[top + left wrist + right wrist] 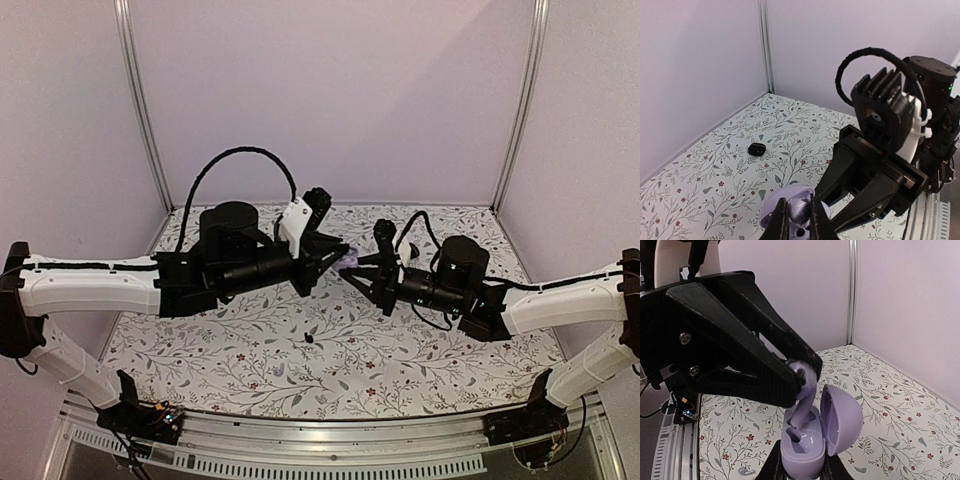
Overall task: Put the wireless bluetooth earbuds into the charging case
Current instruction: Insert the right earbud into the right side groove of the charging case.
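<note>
The charging case (802,452) is lavender and its lid (842,420) stands open. My right gripper (801,467) is shut on the case's base and holds it above the cloth. My left gripper (802,376) is shut on a lavender earbud (803,407), whose stem tip reaches down into the case's left well. From the left wrist, that earbud (798,209) sits between my left gripper (796,216) fingers, over the case (774,205). In the top view, both grippers, left (340,253) and right (356,270), meet at the case (348,260) mid-table. Another small lavender earbud (742,471) lies on the cloth.
A small glossy black oval object (756,148) lies on the flower-patterned cloth (250,360). The top view shows a small dark thing (309,339) on the cloth in front of the grippers. Pale walls close the back and both sides. A metal rail (320,440) runs along the near edge.
</note>
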